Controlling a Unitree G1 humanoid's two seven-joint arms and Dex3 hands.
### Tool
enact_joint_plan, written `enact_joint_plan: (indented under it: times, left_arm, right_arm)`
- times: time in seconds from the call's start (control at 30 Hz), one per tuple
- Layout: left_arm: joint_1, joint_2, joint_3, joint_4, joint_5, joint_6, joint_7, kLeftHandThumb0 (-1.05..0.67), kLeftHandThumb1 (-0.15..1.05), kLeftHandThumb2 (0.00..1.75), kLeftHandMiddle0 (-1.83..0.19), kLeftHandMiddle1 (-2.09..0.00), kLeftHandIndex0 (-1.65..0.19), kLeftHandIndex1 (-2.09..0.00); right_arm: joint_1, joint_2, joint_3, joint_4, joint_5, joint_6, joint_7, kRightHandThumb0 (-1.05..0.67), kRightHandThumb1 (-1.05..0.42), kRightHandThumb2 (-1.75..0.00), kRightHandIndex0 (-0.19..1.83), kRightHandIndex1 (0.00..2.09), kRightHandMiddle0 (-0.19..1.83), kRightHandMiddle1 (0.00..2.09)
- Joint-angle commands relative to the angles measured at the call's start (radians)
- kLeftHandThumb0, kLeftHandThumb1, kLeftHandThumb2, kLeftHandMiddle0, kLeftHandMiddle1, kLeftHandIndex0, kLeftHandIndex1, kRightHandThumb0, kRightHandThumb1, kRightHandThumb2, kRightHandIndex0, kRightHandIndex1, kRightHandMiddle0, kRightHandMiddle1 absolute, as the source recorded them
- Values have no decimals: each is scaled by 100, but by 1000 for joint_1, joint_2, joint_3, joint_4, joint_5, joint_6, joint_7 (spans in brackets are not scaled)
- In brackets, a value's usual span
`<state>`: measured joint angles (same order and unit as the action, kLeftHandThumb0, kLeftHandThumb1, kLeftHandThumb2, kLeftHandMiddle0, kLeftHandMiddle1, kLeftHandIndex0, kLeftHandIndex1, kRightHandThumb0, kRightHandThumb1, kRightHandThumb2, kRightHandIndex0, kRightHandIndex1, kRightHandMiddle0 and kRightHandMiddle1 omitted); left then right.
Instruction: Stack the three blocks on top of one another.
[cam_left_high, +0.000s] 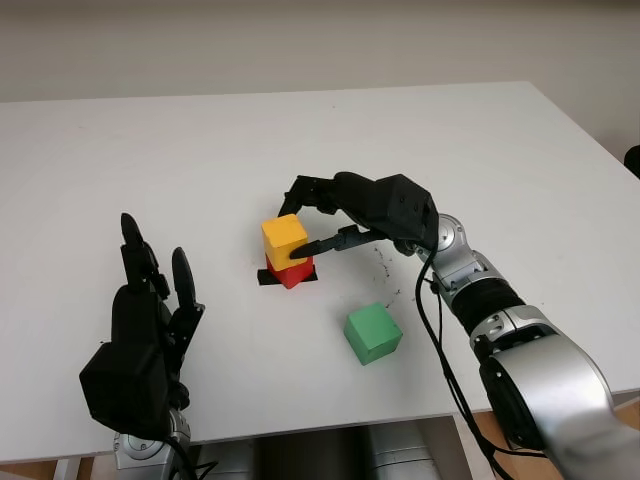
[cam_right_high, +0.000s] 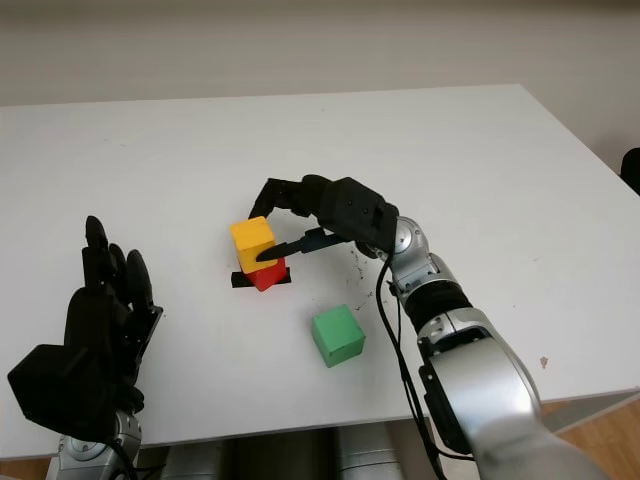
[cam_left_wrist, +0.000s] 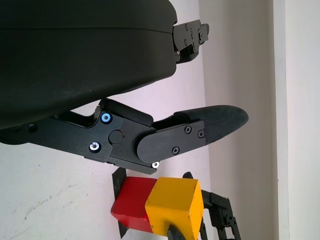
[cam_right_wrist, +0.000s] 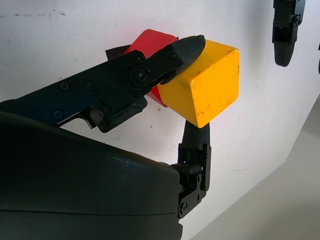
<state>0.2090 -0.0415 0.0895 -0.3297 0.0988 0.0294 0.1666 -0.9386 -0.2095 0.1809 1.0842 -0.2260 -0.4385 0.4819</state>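
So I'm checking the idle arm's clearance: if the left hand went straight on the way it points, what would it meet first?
Nothing, it seems: the open left hand points up the bare table; the blocks sit off to its right.

A table (cam_left_high: 150, 150) carries three blocks. Near its middle, one block (cam_left_high: 285, 240) sits on top of a second block (cam_left_high: 292, 273), which stands on a small flat marker (cam_left_high: 268, 277). The third block (cam_left_high: 373, 333) lies apart, nearer the robot and to the right of the stack. The right hand (cam_left_high: 322, 222) reaches in from the right and closes around the top block, one finger (cam_right_wrist: 165, 60) on its near side and others behind it. The left hand (cam_left_high: 150, 300) is open above the table's near left edge, well apart from the stack.
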Motion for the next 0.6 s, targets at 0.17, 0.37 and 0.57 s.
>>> enact_joint_plan:
  times: [0.17, 0.37, 0.57]
  left_arm:
    - [2, 1, 3, -16, 0, -1, 2, -71, 105, 64, 16, -6, 17, -6]
    - [3, 6, -1, -12, 8, -6, 0, -71, 105, 65, 16, -5, 18, -5]
    - [3, 6, 0, -12, 8, -9, -1, -71, 105, 65, 16, -5, 17, -5]
  right_arm:
    - [-6, -9, 3, 2, -11, -10, -30, -55, -96, -6, 24, 6, 35, 152]
    - [-5, -7, -3, -3, -4, -8, -34, -54, -96, -6, 24, 6, 35, 151]
    - [-8, -9, 3, 0, -12, -8, -43, -55, -96, -6, 24, 6, 35, 151]
